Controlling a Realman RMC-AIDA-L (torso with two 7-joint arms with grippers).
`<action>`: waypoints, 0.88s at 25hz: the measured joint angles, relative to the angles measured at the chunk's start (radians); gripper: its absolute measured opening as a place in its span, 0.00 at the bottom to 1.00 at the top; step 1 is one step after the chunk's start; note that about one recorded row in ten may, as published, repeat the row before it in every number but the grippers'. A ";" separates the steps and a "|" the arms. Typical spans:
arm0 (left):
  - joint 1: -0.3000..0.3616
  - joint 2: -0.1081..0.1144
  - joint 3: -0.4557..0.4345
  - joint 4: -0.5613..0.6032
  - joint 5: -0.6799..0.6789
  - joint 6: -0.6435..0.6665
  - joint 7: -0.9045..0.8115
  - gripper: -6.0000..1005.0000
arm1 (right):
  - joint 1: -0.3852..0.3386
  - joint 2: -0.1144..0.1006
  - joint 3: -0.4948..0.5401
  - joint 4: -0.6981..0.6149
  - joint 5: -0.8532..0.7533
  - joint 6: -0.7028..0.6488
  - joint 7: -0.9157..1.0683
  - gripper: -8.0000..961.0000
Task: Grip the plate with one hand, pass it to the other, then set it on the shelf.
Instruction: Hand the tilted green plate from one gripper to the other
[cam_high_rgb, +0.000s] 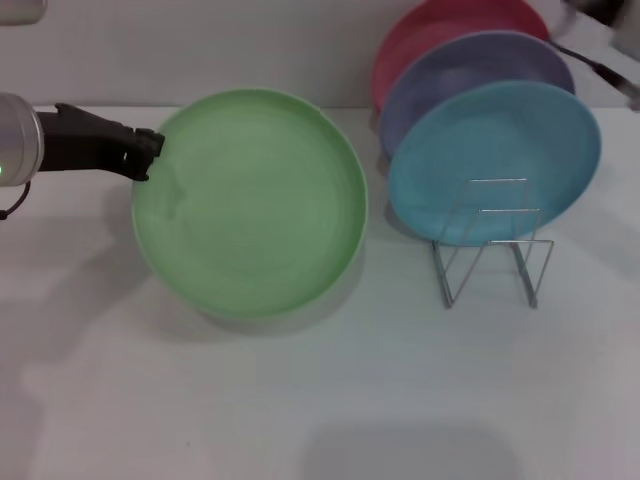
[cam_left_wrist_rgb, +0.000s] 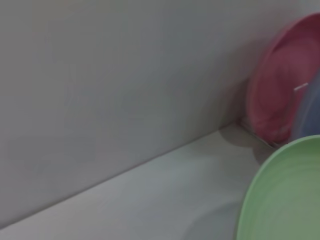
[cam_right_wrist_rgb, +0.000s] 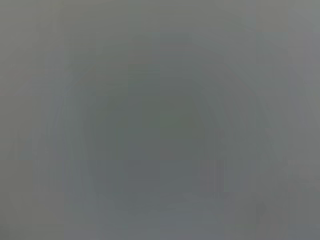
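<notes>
The light green plate (cam_high_rgb: 250, 200) is at the left centre of the head view, lifted a little off the white table with its shadow below it. My left gripper (cam_high_rgb: 150, 155), black on a silver-grey arm with a green light, reaches in from the left and is shut on the plate's left rim. The plate's edge also shows in the left wrist view (cam_left_wrist_rgb: 285, 195). The silver wire shelf (cam_high_rgb: 495, 250) stands to the right of the plate. A blurred part of my right arm (cam_high_rgb: 605, 50) shows at the top right corner. The right wrist view shows only plain grey.
A turquoise plate (cam_high_rgb: 495, 160), a lavender plate (cam_high_rgb: 470, 80) and a pink plate (cam_high_rgb: 440, 30) stand in the shelf, one behind the other. The pink plate also shows in the left wrist view (cam_left_wrist_rgb: 282, 90). A grey wall runs along the table's back.
</notes>
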 joint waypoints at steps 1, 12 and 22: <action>0.007 0.000 0.006 0.002 -0.001 0.016 0.000 0.03 | 0.026 -0.002 -0.001 0.021 -0.091 0.005 0.098 0.86; 0.022 0.000 0.028 0.054 -0.009 0.099 0.000 0.03 | 0.253 -0.015 -0.066 0.164 -0.804 0.293 0.861 0.86; 0.025 0.000 0.029 0.063 -0.009 0.114 0.000 0.03 | 0.308 -0.015 -0.100 0.119 -0.958 0.317 0.966 0.86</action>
